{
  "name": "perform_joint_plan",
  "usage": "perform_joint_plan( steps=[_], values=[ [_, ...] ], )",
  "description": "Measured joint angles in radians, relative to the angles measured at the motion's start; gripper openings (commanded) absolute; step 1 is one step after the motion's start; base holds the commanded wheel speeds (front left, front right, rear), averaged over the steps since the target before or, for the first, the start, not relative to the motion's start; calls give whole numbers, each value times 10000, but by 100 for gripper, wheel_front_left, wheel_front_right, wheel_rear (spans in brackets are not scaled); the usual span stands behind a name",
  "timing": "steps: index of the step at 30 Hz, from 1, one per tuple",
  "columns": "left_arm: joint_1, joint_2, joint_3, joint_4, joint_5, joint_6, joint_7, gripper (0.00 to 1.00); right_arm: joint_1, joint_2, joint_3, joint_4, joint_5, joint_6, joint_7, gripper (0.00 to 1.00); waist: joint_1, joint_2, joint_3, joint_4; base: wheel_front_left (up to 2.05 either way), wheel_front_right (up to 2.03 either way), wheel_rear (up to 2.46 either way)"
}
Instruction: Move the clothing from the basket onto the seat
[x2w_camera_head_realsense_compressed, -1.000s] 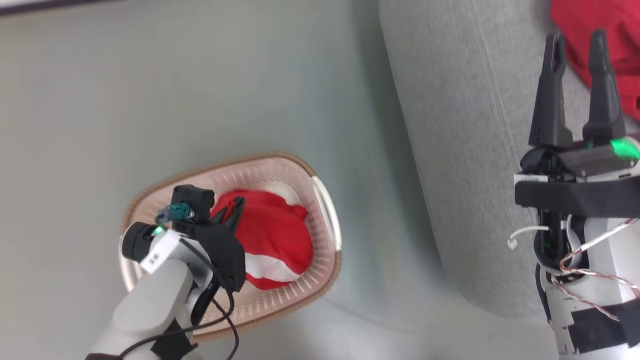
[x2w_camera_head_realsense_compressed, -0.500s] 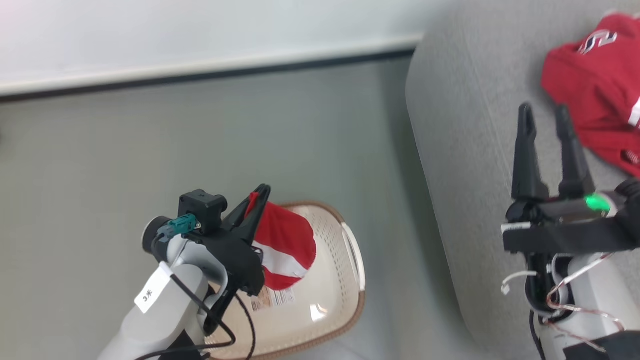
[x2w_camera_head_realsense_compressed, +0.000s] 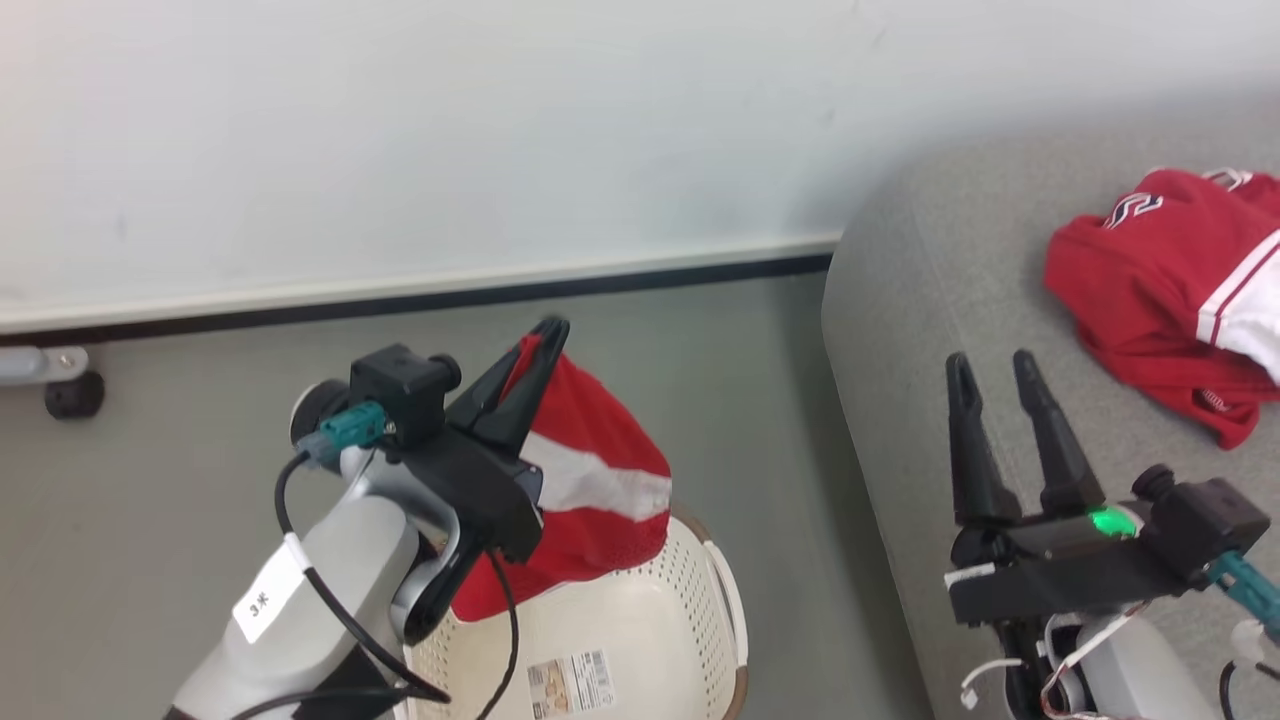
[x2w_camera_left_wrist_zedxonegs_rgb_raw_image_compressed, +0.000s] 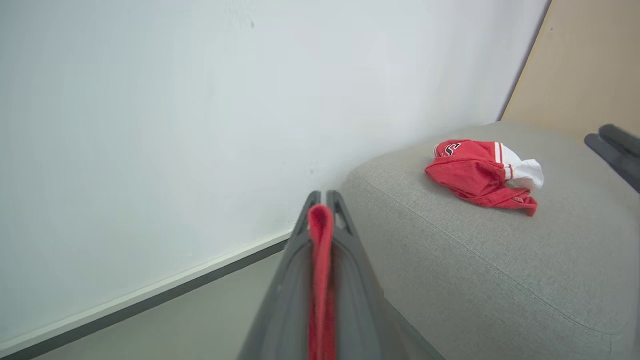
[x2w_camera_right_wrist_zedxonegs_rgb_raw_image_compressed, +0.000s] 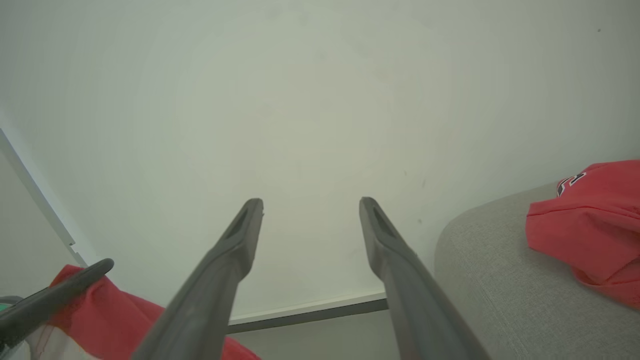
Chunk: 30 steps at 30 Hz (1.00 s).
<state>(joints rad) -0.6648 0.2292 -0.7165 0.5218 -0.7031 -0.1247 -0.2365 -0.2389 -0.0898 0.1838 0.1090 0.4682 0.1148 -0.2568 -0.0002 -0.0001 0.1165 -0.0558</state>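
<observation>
So that the basket (x2w_camera_head_realsense_compressed: 650, 590) is cleared, clothing (x2w_camera_head_realsense_compressed: 590, 435) is pinched by the left fingers (x2w_camera_head_realsense_compressed: 505, 395); right fingers (x2w_camera_head_realsense_compressed: 972, 440) are spread wide.

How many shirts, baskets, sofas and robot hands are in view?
Grey sofa: 1
Laundry basket: 1
Red shirts: 2, one held, one lying on the sofa
Robot hands: 2, left hand, right hand
Total: 6

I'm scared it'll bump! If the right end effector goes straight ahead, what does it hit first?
Probably the wall: the right end effector points at it, sofa off to one side.
</observation>
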Motion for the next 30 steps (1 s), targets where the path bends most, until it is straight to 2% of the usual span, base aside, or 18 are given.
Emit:
perform_joint_plan(
  steps=[18, 23, 30],
  values=[
    [-914, 127, 128, -901, 111, 17, 165, 0, 215, 36, 1235, 13, 84, 58, 2, 100, 2, 2, -580, -91, 0, 0, 0],
    [-1042, 98, 128, -991, 105, 31, 339, 0, -19, 33, 2395, 63, 67, 86, 201, 100, 2, 2, -589, -119, 0, 0, 0],
    [-1608, -364, -23, -1051, 105, 27, 589, 0, -365, -222, 3925, 685, -453, 88, 640, 100, 1, 2, -585, 85, 0, 0, 0]
  ],
)
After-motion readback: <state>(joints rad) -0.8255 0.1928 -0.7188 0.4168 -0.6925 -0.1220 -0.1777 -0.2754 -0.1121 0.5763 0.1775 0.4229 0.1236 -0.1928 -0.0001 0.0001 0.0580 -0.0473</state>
